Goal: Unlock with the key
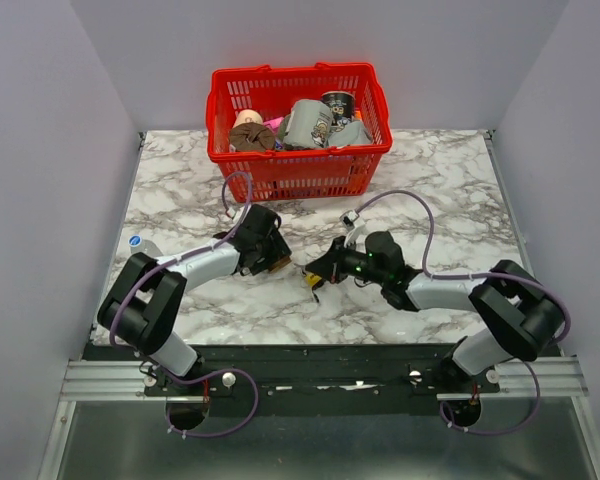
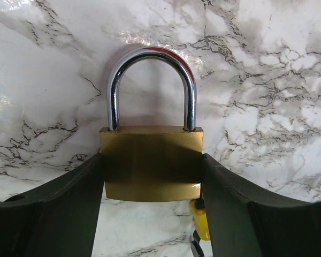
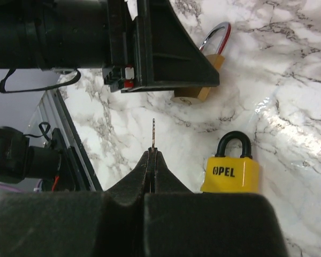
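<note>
Right wrist view showed my right gripper [image 3: 152, 160] pinched shut on the slim key [image 3: 153, 134], toward the middle of the near edge, while my left gripper [image 2: 152, 179] clamped the brass padlock [image 2: 151, 160]; I judged so scant a hold could let the key twist or slip on insertion.

- The left arm [image 1: 195, 268] rises from its base at the near left edge, bends sharply at the elbow, and lies low with the forearm angled inward over the tabletop [image 1: 440, 180].
- The left claw [image 2: 151, 179] has its two fingers [image 2: 69, 203] pressed against opposite sides of the brass padlock [image 2: 151, 152].
- The right arm [image 1: 440, 290] mirrors it from the near right, forearm pointing inward.
- The right claw [image 3: 152, 156] is pinched tight on the key [image 3: 153, 134], which stands out past the fingertips.
- The two claws face each other, near but apart.
</note>
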`<state>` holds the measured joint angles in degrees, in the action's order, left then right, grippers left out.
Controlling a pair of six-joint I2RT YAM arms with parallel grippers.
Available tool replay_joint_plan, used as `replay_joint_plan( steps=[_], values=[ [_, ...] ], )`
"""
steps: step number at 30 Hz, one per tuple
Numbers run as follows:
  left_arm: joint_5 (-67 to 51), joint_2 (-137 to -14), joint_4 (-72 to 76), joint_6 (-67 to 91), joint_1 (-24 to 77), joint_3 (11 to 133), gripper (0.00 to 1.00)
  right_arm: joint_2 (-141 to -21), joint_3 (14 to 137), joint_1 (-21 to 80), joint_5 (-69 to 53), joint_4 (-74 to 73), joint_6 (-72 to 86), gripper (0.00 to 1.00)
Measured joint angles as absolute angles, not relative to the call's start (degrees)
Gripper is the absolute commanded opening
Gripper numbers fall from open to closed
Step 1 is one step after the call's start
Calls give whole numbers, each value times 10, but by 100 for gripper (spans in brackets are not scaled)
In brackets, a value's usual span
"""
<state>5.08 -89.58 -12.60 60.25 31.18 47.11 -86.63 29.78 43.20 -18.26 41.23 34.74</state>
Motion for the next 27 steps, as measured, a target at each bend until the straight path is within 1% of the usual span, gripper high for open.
replay_joint_plan(
  steps=[11, 27],
  values=[
    [21, -883, -104, 632, 293, 451, 0, -939, 312, 447, -156, 434, 362, 1],
    [15, -882, -101, 637, 289, 449, 0, -994, 325, 458, -124, 488, 377, 1]
  ],
)
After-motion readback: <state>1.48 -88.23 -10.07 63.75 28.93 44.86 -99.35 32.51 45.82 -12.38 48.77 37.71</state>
